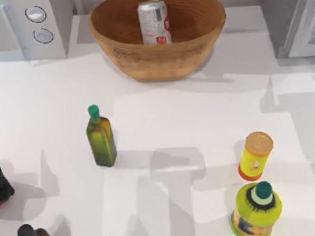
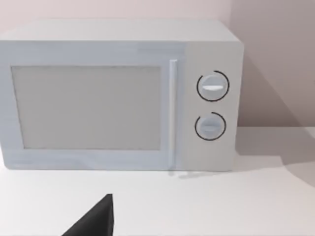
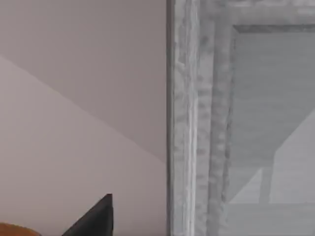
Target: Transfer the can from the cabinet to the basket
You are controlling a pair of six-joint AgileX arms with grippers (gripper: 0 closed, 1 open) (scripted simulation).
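**A:** Up at the worktop's far edge in the top view, the can stands inside the woven, ribbed basket. White microwave far-left corner, grey cabinet far-right. Green glass bottle mid-left, yellow tube and yellow bottle near-right.

**B:** Grippers?

**A:** Both empty. Left wrist view faces the boxy microwave; right wrist view shows the cabinet's panelled door.
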